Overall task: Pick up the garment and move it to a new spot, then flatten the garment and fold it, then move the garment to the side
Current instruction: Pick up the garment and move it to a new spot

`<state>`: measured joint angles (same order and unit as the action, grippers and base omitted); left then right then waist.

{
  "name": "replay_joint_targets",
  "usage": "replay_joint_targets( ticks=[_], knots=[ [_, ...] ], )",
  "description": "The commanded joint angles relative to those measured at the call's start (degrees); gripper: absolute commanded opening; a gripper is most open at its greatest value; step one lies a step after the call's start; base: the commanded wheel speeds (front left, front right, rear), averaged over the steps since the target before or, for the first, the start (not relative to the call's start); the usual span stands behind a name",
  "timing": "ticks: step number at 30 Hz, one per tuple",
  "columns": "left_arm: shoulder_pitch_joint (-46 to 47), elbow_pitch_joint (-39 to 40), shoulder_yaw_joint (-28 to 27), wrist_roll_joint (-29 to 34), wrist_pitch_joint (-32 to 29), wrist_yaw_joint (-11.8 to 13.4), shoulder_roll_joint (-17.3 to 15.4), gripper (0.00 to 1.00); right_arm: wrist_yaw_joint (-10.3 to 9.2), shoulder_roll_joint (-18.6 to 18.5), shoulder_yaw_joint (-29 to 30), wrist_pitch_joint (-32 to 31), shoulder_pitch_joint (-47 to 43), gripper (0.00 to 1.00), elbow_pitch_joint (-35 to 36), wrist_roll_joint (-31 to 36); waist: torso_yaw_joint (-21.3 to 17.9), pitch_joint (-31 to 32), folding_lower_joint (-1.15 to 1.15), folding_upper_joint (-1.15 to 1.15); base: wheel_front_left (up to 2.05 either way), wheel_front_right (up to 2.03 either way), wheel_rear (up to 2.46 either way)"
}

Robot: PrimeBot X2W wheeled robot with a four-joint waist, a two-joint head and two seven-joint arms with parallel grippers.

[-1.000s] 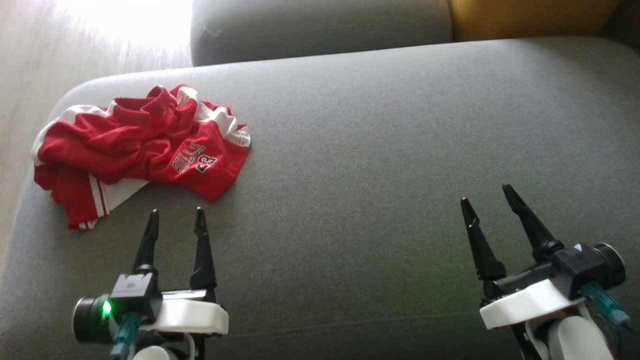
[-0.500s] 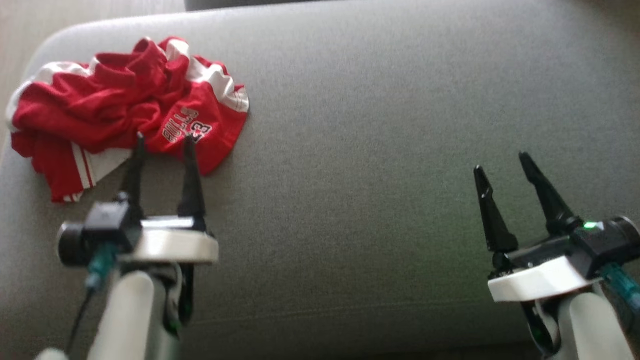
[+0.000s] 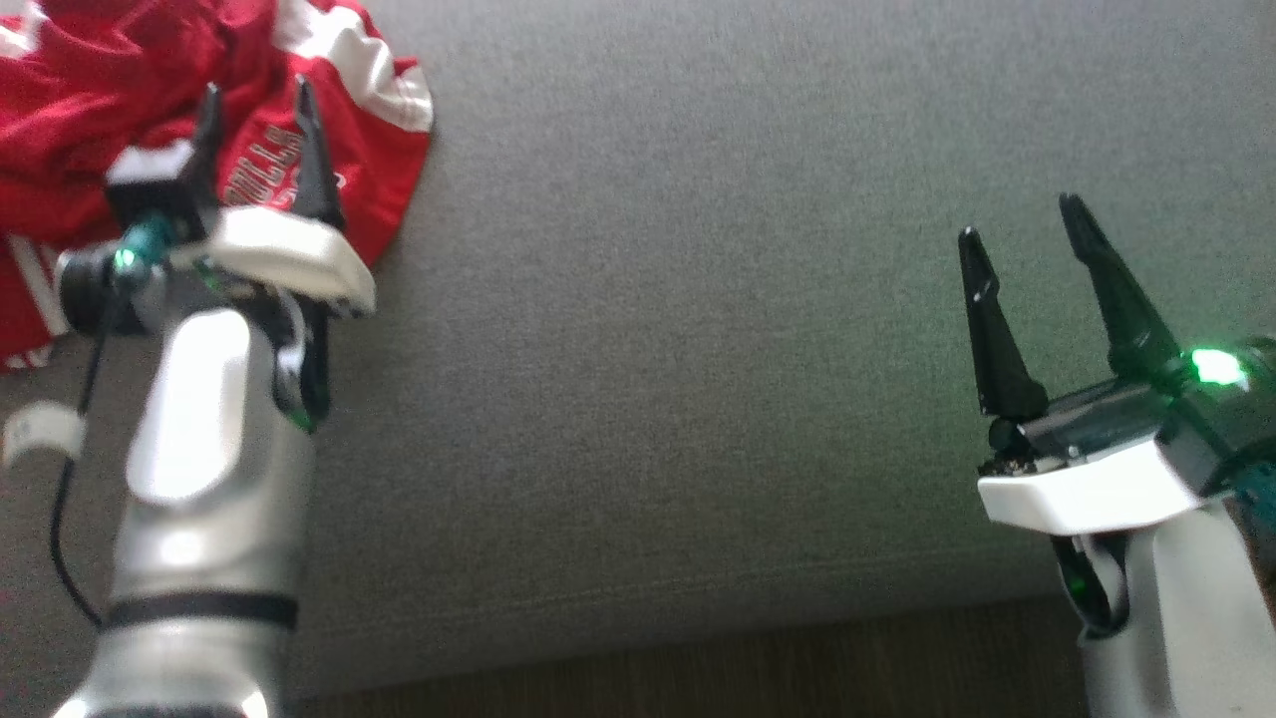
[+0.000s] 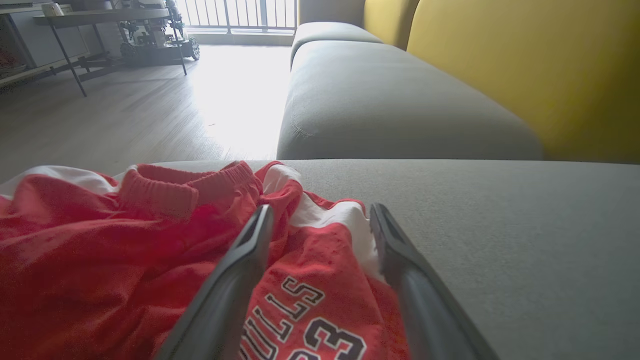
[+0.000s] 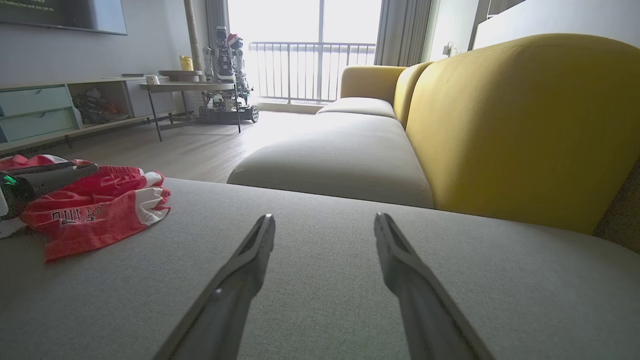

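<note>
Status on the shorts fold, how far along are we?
Done: nothing yet; the red Bulls shorts lie crumpled at the left end of the grey sofa cushion. In hand: the left gripper, open, is over the printed leg, not closed on it; the right gripper hangs open over bare cushion. Left: pick up, relocate, flatten, fold, move aside.

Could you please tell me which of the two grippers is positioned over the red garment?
The left gripper: its open jaws hover over the red garment near the lettering, while the right gripper is over bare grey cushion.
</note>
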<state>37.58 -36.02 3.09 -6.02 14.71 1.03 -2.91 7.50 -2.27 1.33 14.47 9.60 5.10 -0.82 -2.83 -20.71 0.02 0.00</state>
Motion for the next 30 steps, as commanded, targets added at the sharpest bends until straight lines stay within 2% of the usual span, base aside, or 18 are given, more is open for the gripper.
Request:
replay_joint_targets(
  ticks=[1, 6, 12, 16, 20, 21, 26, 30],
  knots=[
    [3.25, -1.01, -1.92, 0.73, 0.29, 0.73, -2.42, 1.0, -0.01, -0.61, -1.44, 0.52, 1.84, 1.0, 2.31, 0.35, -1.04, -2.48, -0.02, 0.0, 0.0, 0.0, 0.0],
    [11.99, -13.3, -4.01, -0.48, -0.52, 3.29, -3.12, 1.0, -0.01, -0.61, -1.58, 0.52, 3.48, 1.0, 3.24, 0.45, -1.56, -5.46, -0.02, 0.0, 0.0, 0.0, 0.0],
    [20.76, -25.82, -5.76, -2.08, -6.98, 6.11, -4.51, 1.0, -0.01, -0.61, -1.2, 0.52, 4.89, 1.0, 3.93, -0.41, -2.18, -8.49, -0.02, 0.0, 0.0, 0.0, 0.0],
    [23.44, -31.05, -6.85, -4.29, -10.78, 4.93, -4.02, 1.0, -0.01, -0.61, -1.08, 0.52, 5.28, 1.0, 4.78, -0.96, -2.59, -9.54, -0.02, 0.0, 0.0, 0.0, 0.0],
    [24.41, -33.65, -6.81, -5.05, -10.69, 3.63, -4.06, 1.0, -0.01, -0.61, -0.78, 0.52, 5.72, 1.0, 5.84, -1.51, -2.86, -10.22, -0.02, 0.0, 0.0, 0.0, 0.0],
    [24.43, -34.04, -6.46, -4.95, -10.38, 2.99, -4.03, 0.0, -0.01, -0.61, -0.72, 0.52, 5.85, 1.0, 5.98, -1.6, -2.9, -10.28, -0.02, 0.0, 0.0, 0.0, 0.0],
    [24.28, -34.27, -5.09, -4.49, -6.18, 0.73, -3.61, 0.0, -0.01, -0.61, -0.49, 0.52, 5.79, 1.0, 5.83, -1.74, -2.65, -9.48, -0.02, 0.0, 0.0, 0.0, 0.0],
    [23.32, -32.19, -3.92, -4.3, -0.99, -2.41, -3.03, 0.0, -0.01, -0.61, -0.66, 0.52, 5.12, 1.0, 4.95, -2.09, -2.4, -7.09, -0.02, 0.0, 0.0, 0.0, 0.0]
  ],
)
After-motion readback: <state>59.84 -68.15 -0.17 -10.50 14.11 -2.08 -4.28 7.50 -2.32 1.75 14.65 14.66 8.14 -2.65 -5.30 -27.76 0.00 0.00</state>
